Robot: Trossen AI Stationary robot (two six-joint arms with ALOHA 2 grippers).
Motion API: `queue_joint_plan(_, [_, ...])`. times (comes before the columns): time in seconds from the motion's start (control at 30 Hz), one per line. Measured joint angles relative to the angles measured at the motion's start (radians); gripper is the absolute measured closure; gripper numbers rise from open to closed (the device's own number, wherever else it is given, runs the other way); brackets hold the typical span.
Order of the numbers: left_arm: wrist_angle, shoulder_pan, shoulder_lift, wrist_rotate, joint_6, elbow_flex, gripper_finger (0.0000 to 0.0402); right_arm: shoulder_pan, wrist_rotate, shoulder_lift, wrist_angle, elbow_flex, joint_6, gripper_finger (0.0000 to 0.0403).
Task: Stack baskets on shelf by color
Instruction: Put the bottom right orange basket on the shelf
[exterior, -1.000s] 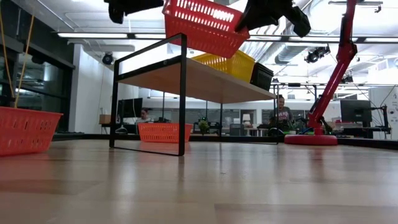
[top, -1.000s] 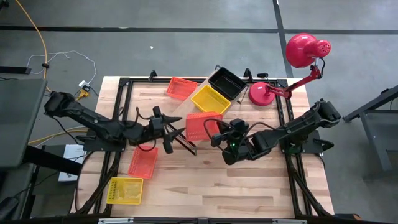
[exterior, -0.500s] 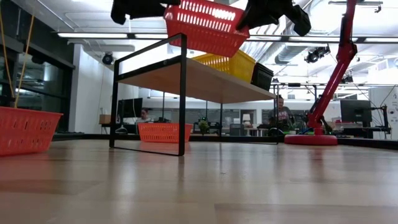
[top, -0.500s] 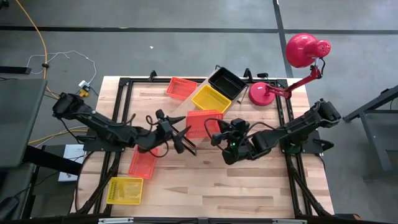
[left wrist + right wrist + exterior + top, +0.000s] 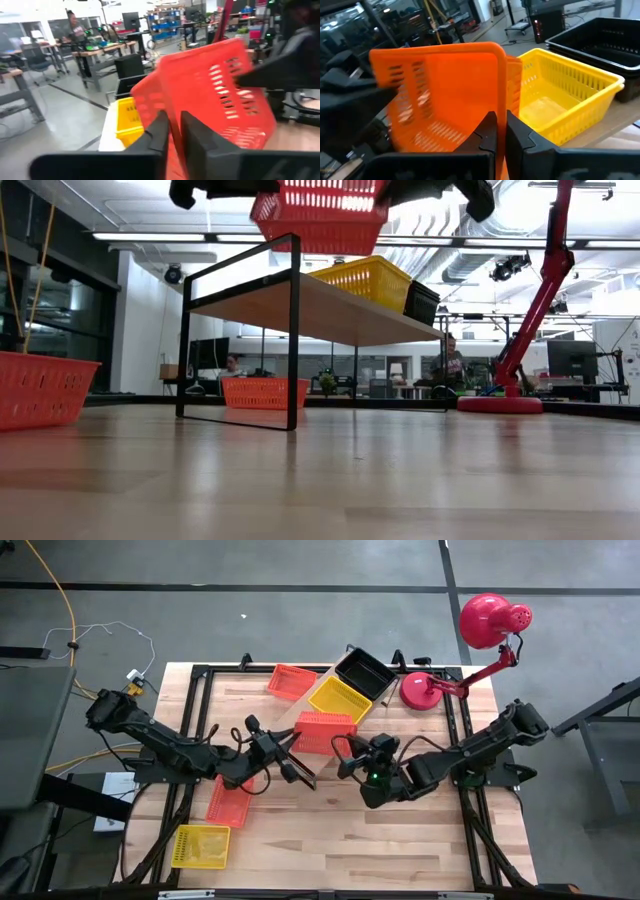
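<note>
An orange basket (image 5: 325, 732) hangs in the air between both grippers, above the end of the shelf (image 5: 335, 308) that has the black frame. My left gripper (image 5: 296, 746) is shut on its left end and my right gripper (image 5: 352, 749) on its right end. In the low view the basket (image 5: 320, 215) sits level above the board. A yellow basket (image 5: 338, 698) and a black basket (image 5: 363, 673) rest on the shelf farther back. My left gripper pinches the basket's left end wall (image 5: 175, 112) between its two fingers (image 5: 159, 131). It comes in level from the table's left. The basket is lifted clear and hangs level. My right gripper pinches the basket's right end wall at its rim (image 5: 501, 85), with one finger (image 5: 487, 132) inside the basket and the other outside. It reaches in about level from the table's right. The basket is clear of the shelf.
A second orange basket (image 5: 292, 681) lies at the far side of the table. A third orange basket (image 5: 230, 800) and another yellow one (image 5: 200, 845) lie near the left front. A red lamp (image 5: 470, 650) stands at the far right.
My left gripper has moved toward the table's right, up to the orange basket, and has shut on its left end wall. The basket hung tilted from my right gripper. It has now swung level and sits slightly higher over the shelf.
</note>
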Motion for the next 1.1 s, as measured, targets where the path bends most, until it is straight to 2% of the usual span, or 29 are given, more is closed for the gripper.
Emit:
queue_joint_plan(0.17, [0.001, -0.018, -0.001, -0.048, 0.025, 0.000, 0.0391, 0.009, -0.012, 0.000, 0.022, 0.000, -0.076, 0.0402])
queue_joint_plan(0.4, [0.015, -0.034, -0.001, -0.061, 0.048, 0.000, 0.0400, 0.010, -0.022, 0.000, 0.040, 0.000, -0.170, 0.0391])
queue_joint_plan(0.5, [0.042, -0.035, -0.001, -0.067, 0.070, 0.000, 0.0400, 0.011, -0.040, 0.000, 0.060, 0.000, -0.211, 0.0356])
queue_joint_plan(0.73, [0.046, -0.035, 0.000, -0.083, 0.121, 0.000, 0.0401, 0.022, -0.048, -0.009, 0.077, 0.000, -0.250, 0.0228])
queue_joint_plan(0.83, [0.042, -0.036, -0.014, -0.098, 0.162, -0.001, 0.0401, 0.039, -0.038, -0.032, 0.077, 0.000, -0.290, 0.0187])
queue_joint_plan(0.97, [0.026, -0.040, -0.060, -0.115, 0.215, -0.001, 0.0401, 0.065, -0.010, -0.067, 0.077, 0.000, -0.335, 0.0160])
queue_joint_plan(1.1, [-0.006, -0.061, -0.127, -0.180, 0.294, -0.001, 0.0401, 0.091, -0.009, -0.099, 0.068, 0.000, -0.392, 0.0156])
